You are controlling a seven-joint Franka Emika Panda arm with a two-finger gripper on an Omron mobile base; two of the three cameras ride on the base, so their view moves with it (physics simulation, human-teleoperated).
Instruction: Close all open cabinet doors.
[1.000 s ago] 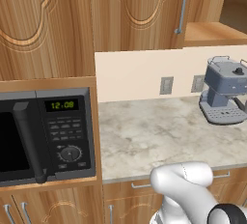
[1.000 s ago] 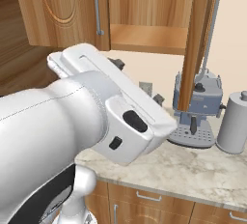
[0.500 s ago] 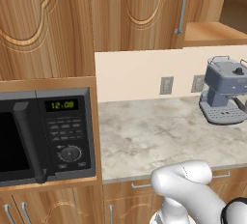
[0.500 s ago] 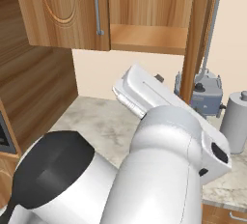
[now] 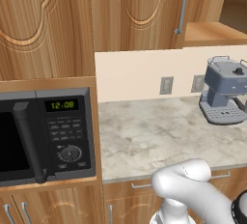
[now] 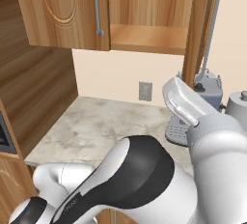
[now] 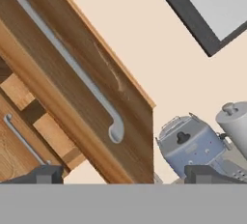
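Observation:
An open cabinet door (image 6: 198, 30) stands swung out edge-on at the right of the upper cabinet, with its silver bar handle (image 6: 210, 22) facing right. The same open door (image 7: 82, 97) crosses the hand view diagonally, its handle (image 7: 72, 66) close ahead. My gripper (image 7: 124, 175) is open, its dark fingertips (image 7: 44, 175) wide apart with nothing between them, just below the door's lower edge. The bare cabinet shelf (image 6: 147, 37) shows beside it. A closed door (image 6: 62, 10) sits to the left. Closed doors (image 5: 140, 10) fill the top of the left base view, next to the open shelf (image 5: 212, 32).
A blue-grey coffee machine (image 5: 224, 95) stands on the marble counter (image 5: 154, 136) under the open cabinet, with a metal canister (image 6: 237, 107) to its right. A black microwave (image 5: 46, 133) sits at the left. My white arm (image 6: 144, 179) fills the foreground.
The arm has swung from left to right across the right base view and stretched up toward the open door. The doors and counter things have not moved.

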